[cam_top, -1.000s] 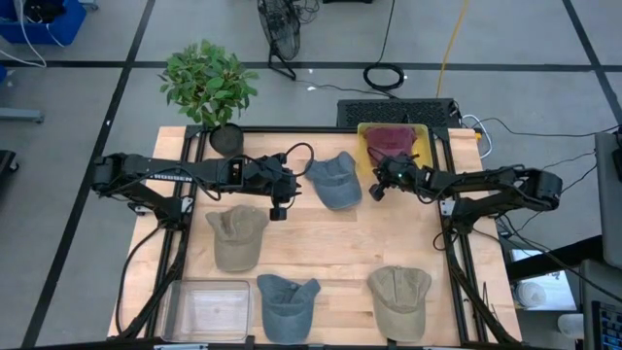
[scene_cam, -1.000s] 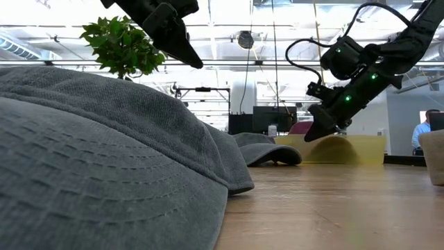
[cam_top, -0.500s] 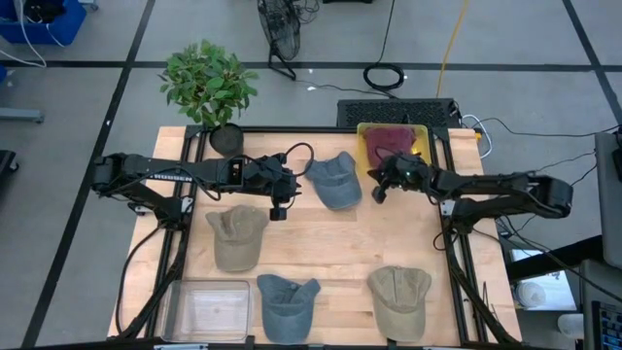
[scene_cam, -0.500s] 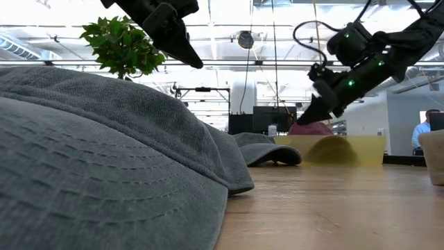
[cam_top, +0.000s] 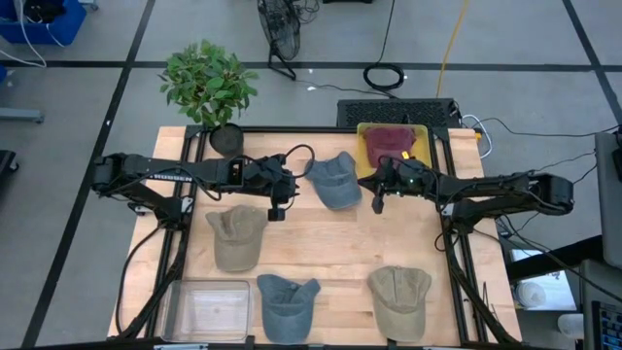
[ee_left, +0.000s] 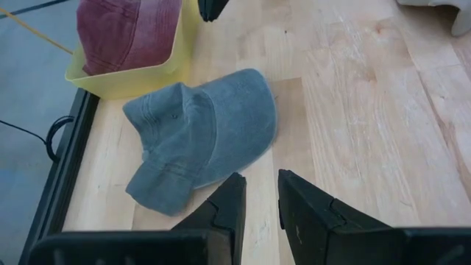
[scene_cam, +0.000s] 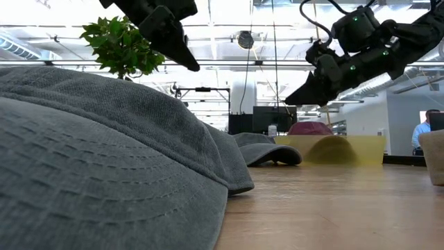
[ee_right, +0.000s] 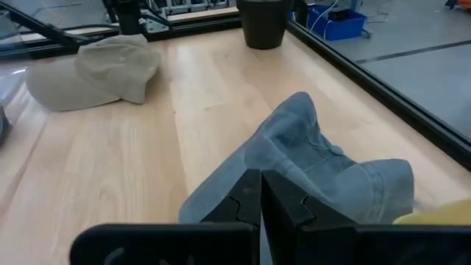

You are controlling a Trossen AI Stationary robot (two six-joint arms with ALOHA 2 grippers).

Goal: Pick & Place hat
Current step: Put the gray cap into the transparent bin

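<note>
A blue-grey cap (cam_top: 335, 182) lies flat on the wooden table between my two grippers; it also shows in the left wrist view (ee_left: 206, 140) and the right wrist view (ee_right: 309, 169). A maroon cap (cam_top: 389, 141) sits in the yellow bin (cam_top: 362, 148) at the far right. My left gripper (cam_top: 277, 211) hangs above the table to the left of the blue-grey cap, with a narrow gap between its fingers (ee_left: 261, 202). My right gripper (cam_top: 377, 202) is shut, high off the table (scene_cam: 290, 101), to the right of that cap and by the bin's near left corner.
Three other caps lie on the table: a tan cap (cam_top: 236, 236) near my left gripper, another blue-grey cap (cam_top: 287, 301) at the near edge and a tan cap (cam_top: 400, 299) at the near right. A clear bin (cam_top: 207, 309) sits at the near left corner and a potted plant (cam_top: 209, 87) at the far left.
My right gripper has risen and drawn a little toward the table's near edge, away from the yellow bin, and its fingers now point more level. It has stayed shut. My left gripper and the caps have kept still.
</note>
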